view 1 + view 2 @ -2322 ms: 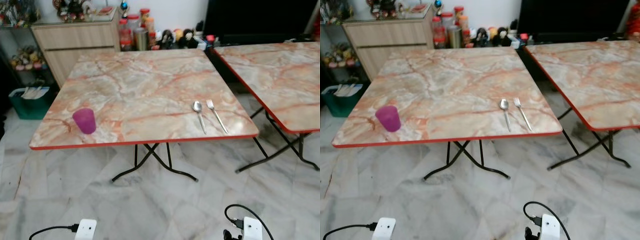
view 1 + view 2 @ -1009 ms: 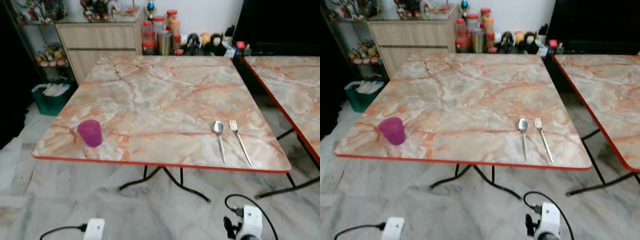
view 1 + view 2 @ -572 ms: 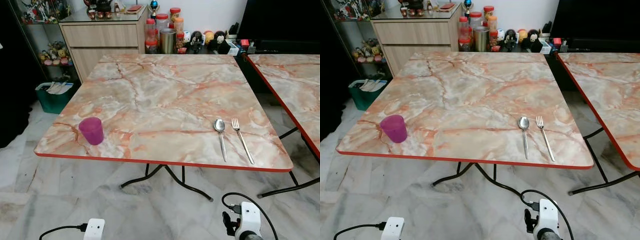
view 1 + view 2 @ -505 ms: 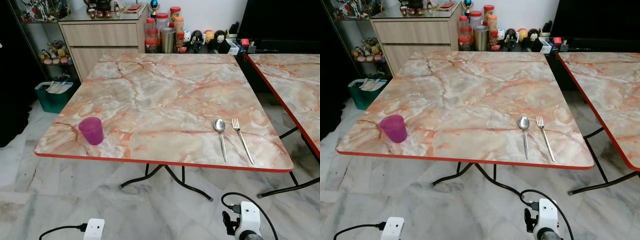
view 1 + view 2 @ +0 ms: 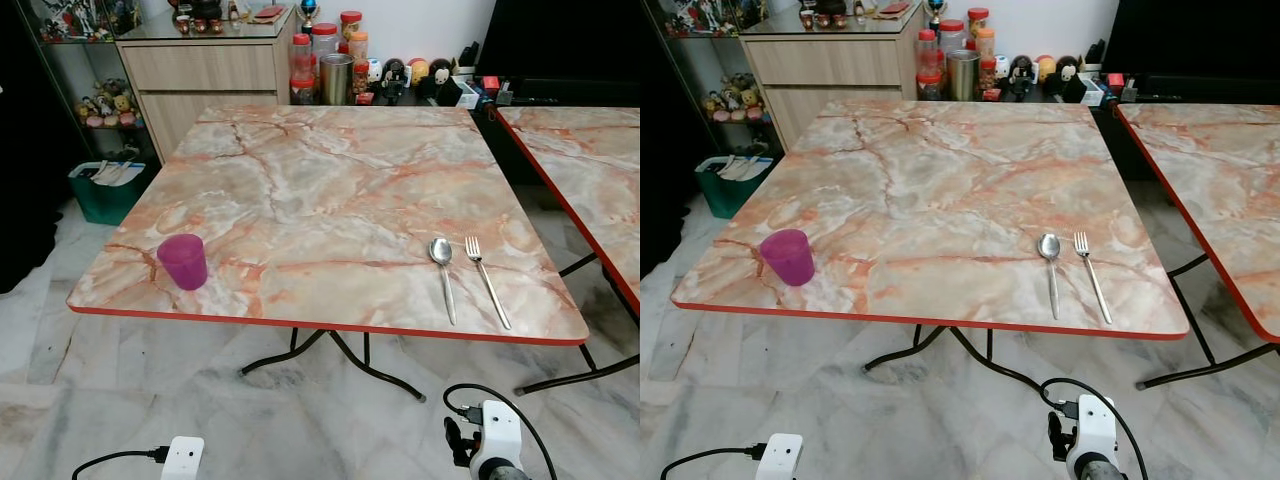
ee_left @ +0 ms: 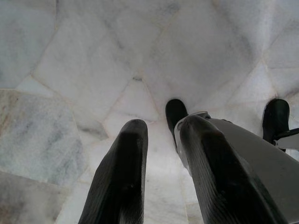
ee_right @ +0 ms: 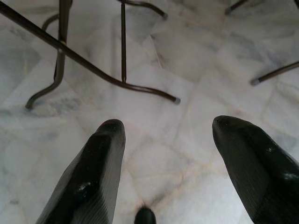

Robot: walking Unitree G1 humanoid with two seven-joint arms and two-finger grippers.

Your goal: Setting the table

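A marble-patterned folding table with a red edge stands in front of me. A purple cup stands upright near its front left corner. A metal spoon and a fork lie side by side near the front right corner, handles toward me. Both arms hang low over the floor, below the table's height. My left gripper points down at the marble floor, its fingers a narrow gap apart and holding nothing. My right gripper is wide open above the floor near the table's black legs.
A second marble table stands close on the right with a narrow gap between the two. Behind are a wooden cabinet, jars and a dark screen. A green bin sits at the left. My own black feet rest on the floor.
The camera has swung and come a little nearer, so the table now sits squarer in view. Cup, spoon and fork lie where they were. Both arms still hang low.
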